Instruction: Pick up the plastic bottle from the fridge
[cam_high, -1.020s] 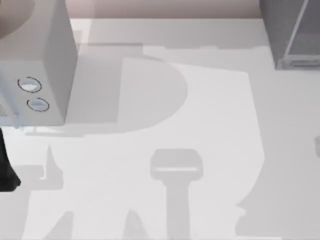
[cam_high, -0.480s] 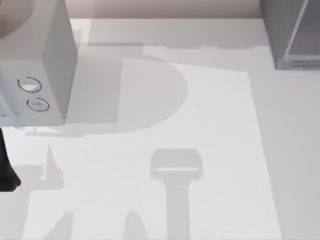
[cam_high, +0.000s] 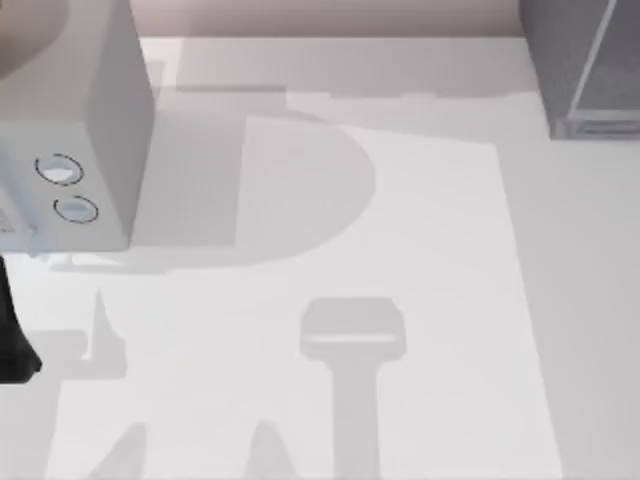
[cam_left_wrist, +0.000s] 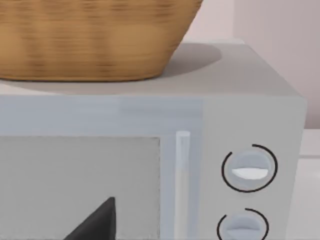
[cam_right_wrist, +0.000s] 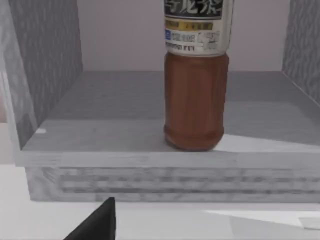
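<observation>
Right pincer (cam_right_wrist: 95, 222) low, just outside the large dark grey boxy fridge (cam_right_wrist: 100, 110); open or closed, cannot tell. Straight ahead and near, untouched: brown-filled plastic bottle with a pale label (cam_right_wrist: 196, 100), upright on the fridge floor. Gone from the white counter (cam_high: 420, 250) since a second ago: the arm's shadow at right, probably a closing approach. Left pincer (cam_left_wrist: 95, 222) parked facing the light grey two-dial box (cam_left_wrist: 250, 100), state likewise untellable.

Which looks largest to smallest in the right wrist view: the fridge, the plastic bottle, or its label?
fridge
plastic bottle
label
The frame edge cuts off all three, yet the order holds.
</observation>
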